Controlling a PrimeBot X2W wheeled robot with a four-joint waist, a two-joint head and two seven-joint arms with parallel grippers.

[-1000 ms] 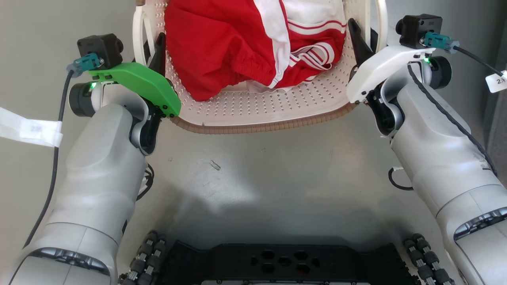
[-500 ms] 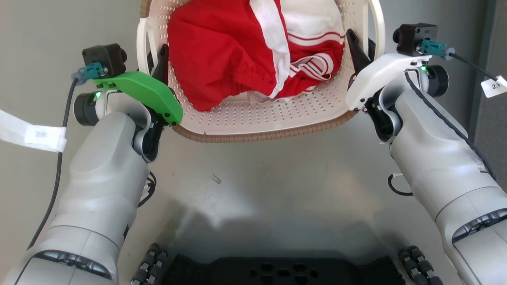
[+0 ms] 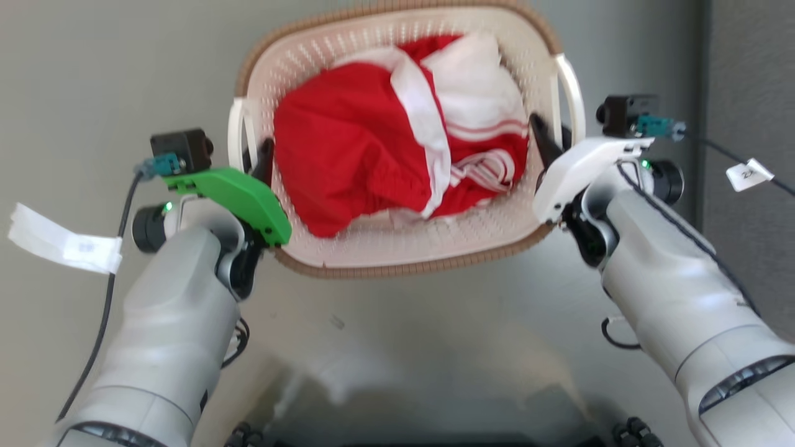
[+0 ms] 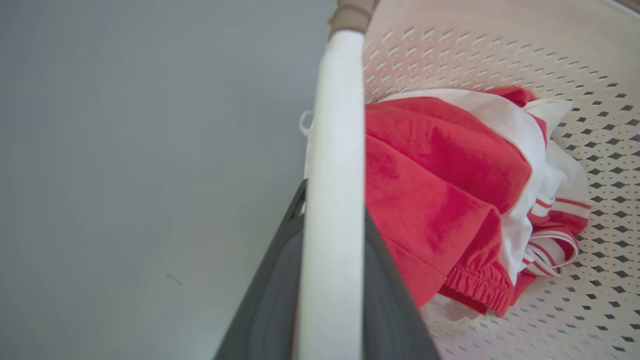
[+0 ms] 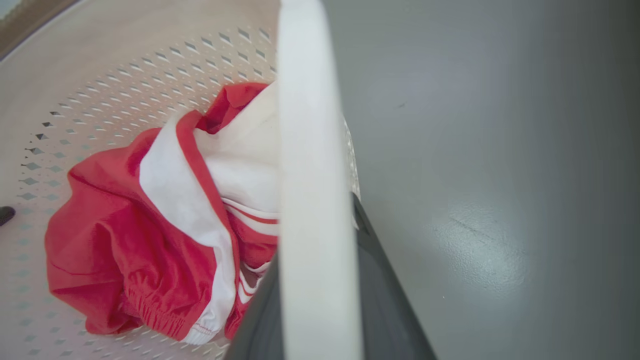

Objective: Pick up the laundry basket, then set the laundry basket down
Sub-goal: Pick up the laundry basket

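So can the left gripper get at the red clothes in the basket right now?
Probably not: the left gripper is clamped on the basket's white handle, so it would have to let go first. The clothes lie uncovered right beside it.

Bright, even, diffuse light; no hard shadows. Head view soft, slightly smeared throughout. Pale sheen on grey floor point(image 3: 397, 323), broad dim shadow along bottom edge. Wrist views: laundry basket handle point(image 4: 330, 200) close to lens, out of focus; red cloth point(image 4: 440, 200) sharper. Glare patch on floor, right wrist view.
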